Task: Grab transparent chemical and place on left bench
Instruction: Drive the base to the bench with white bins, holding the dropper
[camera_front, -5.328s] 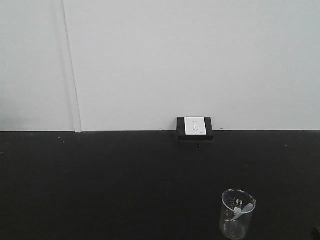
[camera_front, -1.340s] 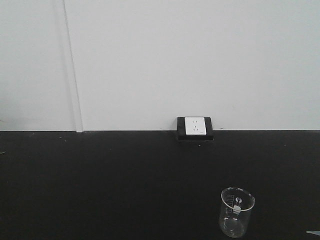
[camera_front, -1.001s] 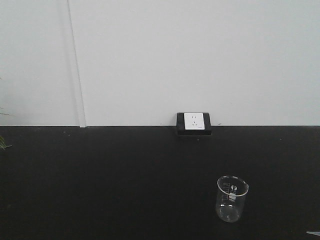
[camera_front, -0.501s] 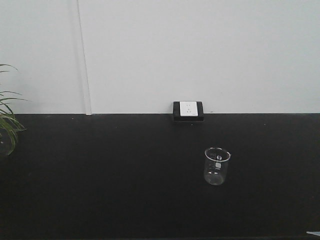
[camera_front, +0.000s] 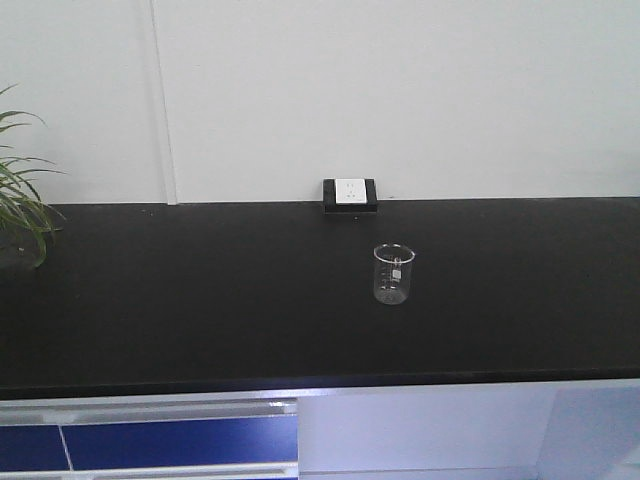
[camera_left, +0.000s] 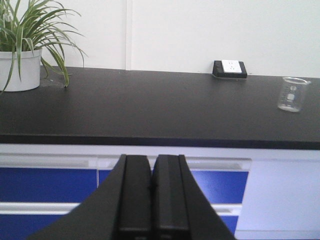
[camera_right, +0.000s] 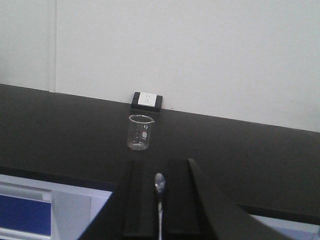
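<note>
A: Where do the arms stand?

B: Nearest in, the left fingers (camera_left: 150, 167) are pressed together with nothing between them. The right fingers (camera_right: 171, 172) look clamped on a thin pipette (camera_right: 159, 184), its bulb lying just back of the tips.

A: And the beaker?

B: Not in either grip. Past the blue drawers (camera_front: 150, 442) and the front edge, the beaker (camera_front: 394, 273) stands upright on the black table (camera_front: 200, 300), towards the back and right of the middle, apart from both arms. The robot sits well off from the table; both wrist views show the drawer fronts below the edge.

A: What lies behind it?

B: A white socket (camera_front: 349, 192) against the wall (camera_front: 400, 90), just behind and a little left of the beaker, not touching it. A potted plant (camera_front: 20, 215) is far off at the left end.

A: So how far along is the job?

B: By the look of it, well begun. Only the pipette is in hand; the beaker itself is ungrasped. The robot has taken the pipette out of the beaker, and has yet to carry it across and set it down. The left bench shows in no view, so a turn or a drive seems to come first.
</note>
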